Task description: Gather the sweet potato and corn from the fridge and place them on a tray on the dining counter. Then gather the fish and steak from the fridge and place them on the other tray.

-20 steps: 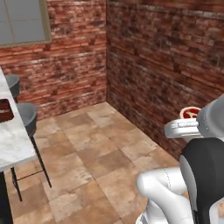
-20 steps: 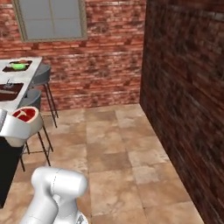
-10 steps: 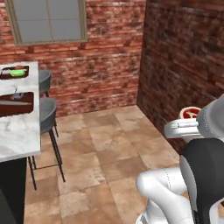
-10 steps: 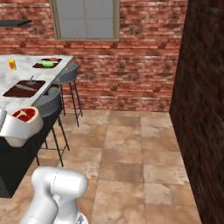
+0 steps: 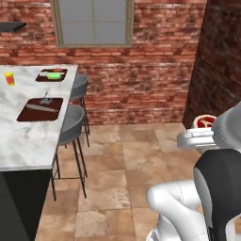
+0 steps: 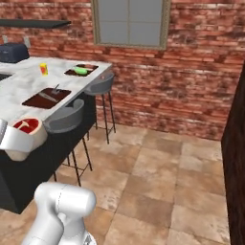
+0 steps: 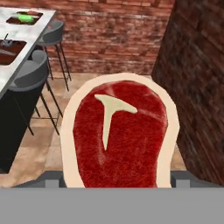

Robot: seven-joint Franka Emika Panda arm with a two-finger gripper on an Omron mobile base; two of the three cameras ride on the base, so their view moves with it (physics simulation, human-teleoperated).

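Red steak [image 7: 120,135] pinched in the jaws: carry it level to the nearer tray [image 5: 40,109] on the table [image 5: 26,141].

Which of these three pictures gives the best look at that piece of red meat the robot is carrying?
The hand view: the steak is close up and large there, red with a pale fat rim and a T-shaped bone mark. In the left base view the steak is just a small red patch above the arm, and in the right base view a small patch at the left edge.
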